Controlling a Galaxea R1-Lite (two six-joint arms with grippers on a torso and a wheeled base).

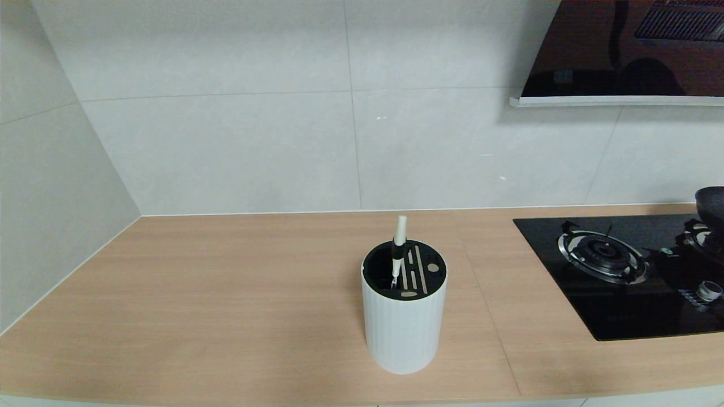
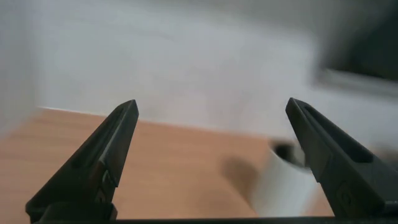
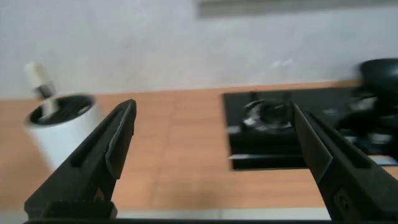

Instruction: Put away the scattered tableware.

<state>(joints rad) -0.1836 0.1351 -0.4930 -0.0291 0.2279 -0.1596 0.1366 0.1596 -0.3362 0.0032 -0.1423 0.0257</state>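
White holder (image 1: pixel 403 322) stood on table (image 1: pixel 226 294), white-handled tool (image 1: pixel 399 237) inside. Left claw (image 2: pixel 211 102), right claw (image 3: pixel 212 104) were both wide open, empty.

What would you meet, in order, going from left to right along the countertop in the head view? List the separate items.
white ribbed holder → front gas burner → dark pan at the right edge
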